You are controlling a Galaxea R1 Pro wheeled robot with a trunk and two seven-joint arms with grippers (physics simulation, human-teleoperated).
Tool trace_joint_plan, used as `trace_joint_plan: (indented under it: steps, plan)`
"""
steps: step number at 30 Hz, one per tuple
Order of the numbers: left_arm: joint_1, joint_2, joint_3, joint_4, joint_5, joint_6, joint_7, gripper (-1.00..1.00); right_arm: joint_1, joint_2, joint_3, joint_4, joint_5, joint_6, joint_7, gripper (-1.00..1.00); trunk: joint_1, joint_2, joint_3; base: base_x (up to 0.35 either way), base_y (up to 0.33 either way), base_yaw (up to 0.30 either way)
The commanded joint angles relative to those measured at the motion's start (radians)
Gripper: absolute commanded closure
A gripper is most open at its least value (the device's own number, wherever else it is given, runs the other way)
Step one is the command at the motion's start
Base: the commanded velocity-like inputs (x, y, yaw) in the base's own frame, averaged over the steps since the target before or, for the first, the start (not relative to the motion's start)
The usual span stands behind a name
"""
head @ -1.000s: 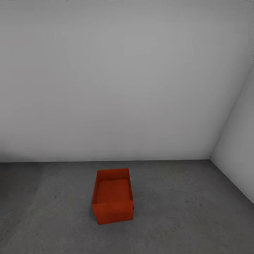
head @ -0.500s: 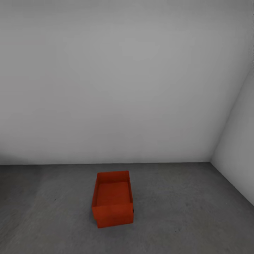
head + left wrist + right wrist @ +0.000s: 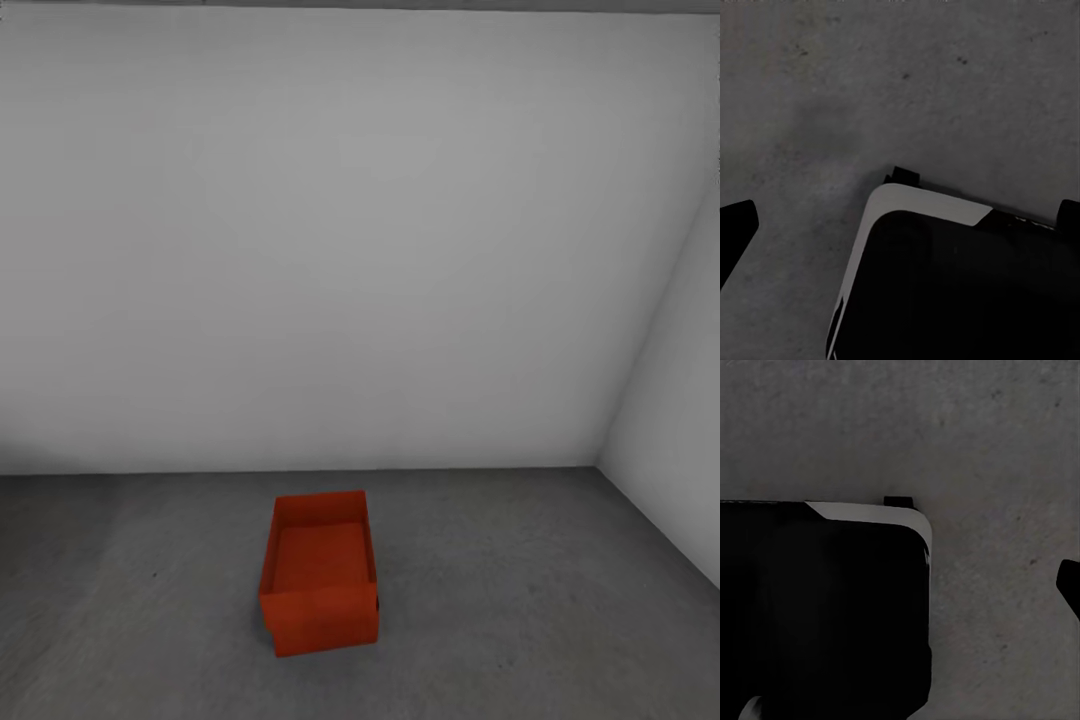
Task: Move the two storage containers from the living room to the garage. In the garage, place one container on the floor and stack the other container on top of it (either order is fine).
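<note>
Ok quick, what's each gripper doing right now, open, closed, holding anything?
Left gripper: open; two dark fingertips show wide apart, nothing seen in it.
Right gripper: cannot tell; one dark fingertip at the frame's edge.

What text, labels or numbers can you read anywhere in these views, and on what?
None: no readable word, number, label or sign in any view.
The orange-red container on the concrete floor has plain walls with no print; there is only a small dark spot at a lower corner, too small to tell what it is.
The grey walls are blank.
The robot's dark base in the wrist views carries no visible marking.
</note>
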Motion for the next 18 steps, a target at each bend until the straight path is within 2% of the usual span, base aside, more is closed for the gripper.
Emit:
trace_joint_plan:
  steps: [1, 18]
  plan:
    - [0.000, 0.000, -0.008, 0.000, 0.006, -0.002, 0.003, -1.00, -0.002, 0.000, 0.008, 0.003, -0.009, -0.006, -0.002, -1.00, 0.000, -0.001, 0.000, 0.000, 0.000, 0.000]
    - [-0.001, -0.002, -0.006, 0.003, 0.025, 0.003, 0.006, -1.00, -0.002, 0.000, 0.010, 0.002, -0.008, -0.005, -0.002, -1.00, 0.000, -0.001, 0.027, 0.000, 0.000, 0.000]
